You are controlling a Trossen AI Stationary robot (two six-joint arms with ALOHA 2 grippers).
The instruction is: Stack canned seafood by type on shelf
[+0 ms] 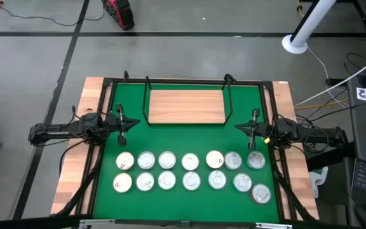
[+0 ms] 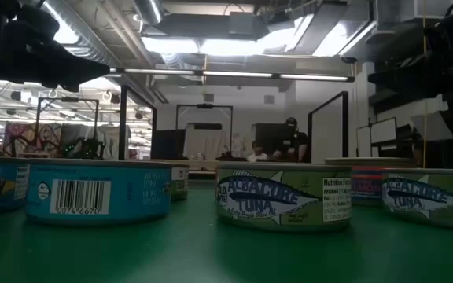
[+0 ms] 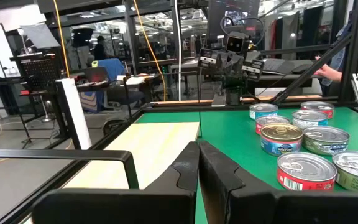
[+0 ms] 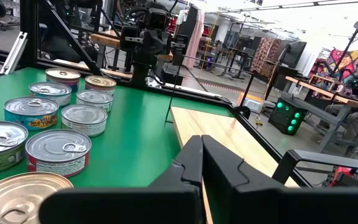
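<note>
1. The shelf (image 1: 186, 106) is sitting at the twelve o'clock end of the green mat (image 1: 186, 137) in the high view, its light-wood board bare and its black wire uprights standing at both short ends.
2. The canned seafood (image 1: 189, 172) is lying at the six o'clock end of the mat in two rough rows, all tins flat with lids up; one further tin (image 1: 261, 193) is sitting off the rows toward five o'clock.
3. The left gripper (image 1: 121, 124) is hovering at the nine o'clock side of the mat, just off the shelf's left end, with its fingers (image 3: 188, 168) pressing together and nothing between them.
4. The right gripper (image 1: 253, 128) is hovering at the three o'clock side, just off the shelf's right end, its fingers (image 4: 194, 163) likewise closing on nothing.
5. From the left gripper the nearest tins are lying toward five o'clock, apart from it; from the right gripper they are lying toward six and seven o'clock, also apart.
6. The shelf is lying between the two grippers, slightly toward twelve o'clock of both.
7. In the left wrist view a red-sided tin (image 3: 307, 171) and a blue-sided tin (image 3: 281, 138) are showing beside the green-labelled ones.
8. In the low view a blue tin (image 2: 99, 191) and a green albacore tuna tin (image 2: 283, 196) are standing on the mat nearest the camera.
9. People are sitting far behind in the room.
</note>
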